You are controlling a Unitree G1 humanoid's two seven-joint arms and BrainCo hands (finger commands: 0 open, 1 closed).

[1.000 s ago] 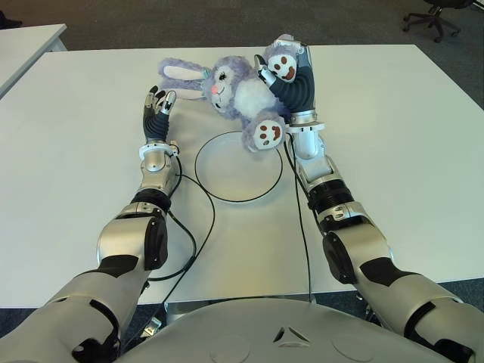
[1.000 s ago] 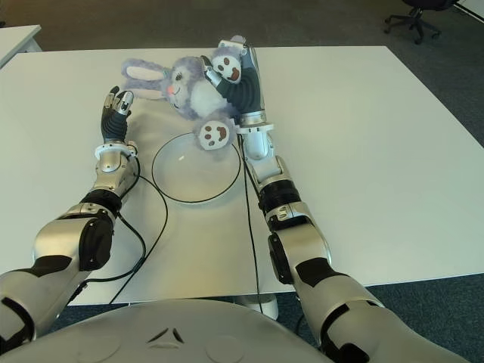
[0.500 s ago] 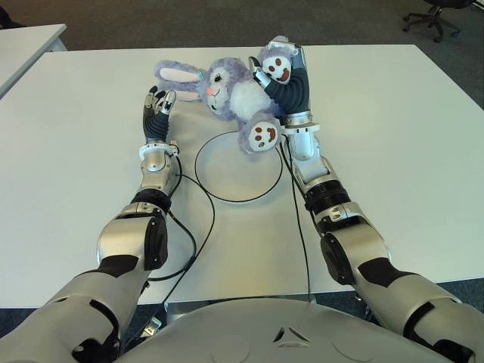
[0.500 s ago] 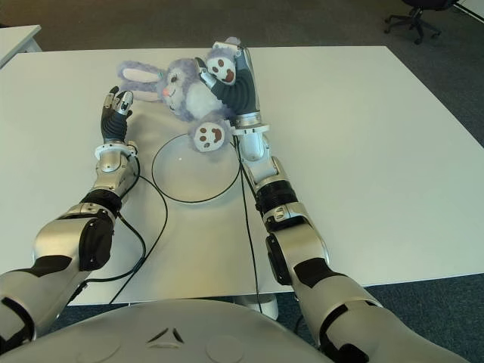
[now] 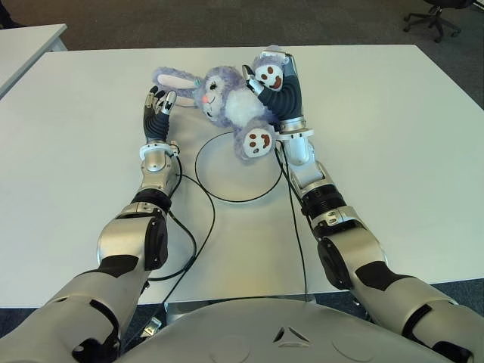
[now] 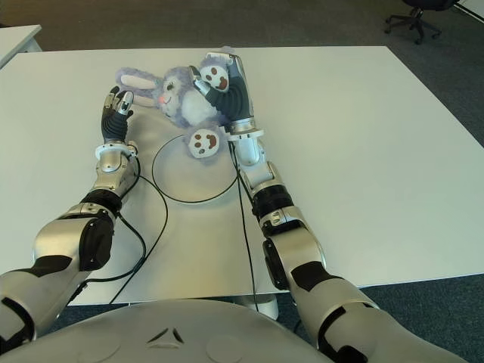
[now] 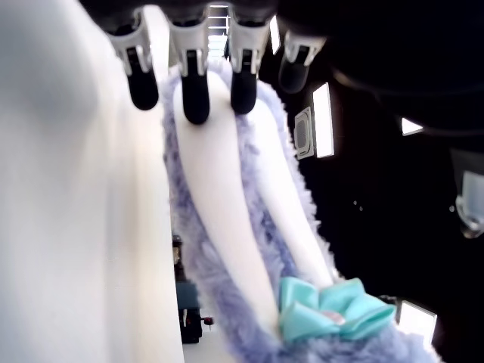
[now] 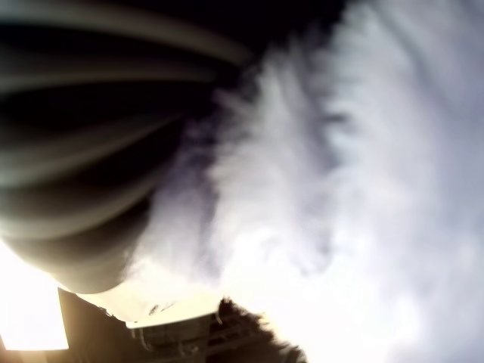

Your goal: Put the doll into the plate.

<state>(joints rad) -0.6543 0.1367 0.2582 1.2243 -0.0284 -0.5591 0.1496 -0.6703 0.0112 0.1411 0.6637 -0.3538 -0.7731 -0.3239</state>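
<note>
The doll [image 5: 225, 98] is a purple plush bunny with white belly, long ears and brown paw pads. My right hand [image 5: 277, 83] is shut on one of its legs and holds it tilted above the table, just past the far rim of the plate [image 5: 234, 180]. One foot [image 5: 257, 141] hangs over the plate's far edge. The plate is white with a thin dark rim and holds nothing. My left hand [image 5: 157, 104] shows left of the plate, fingers straight and open, next to the bunny's ear [image 7: 227, 189]. A teal bow [image 7: 333, 314] sits at the base of the ear.
The white table [image 5: 393, 136] spreads wide to the right. Black cables [image 5: 189, 227] run from both arms across its near part. A second table [image 5: 23, 45] stands at the far left and an office chair [image 5: 435, 15] at the far right.
My right hand has carried the doll a little to the left, so its ear now lies close to my left hand. The left hand has not moved.
</note>
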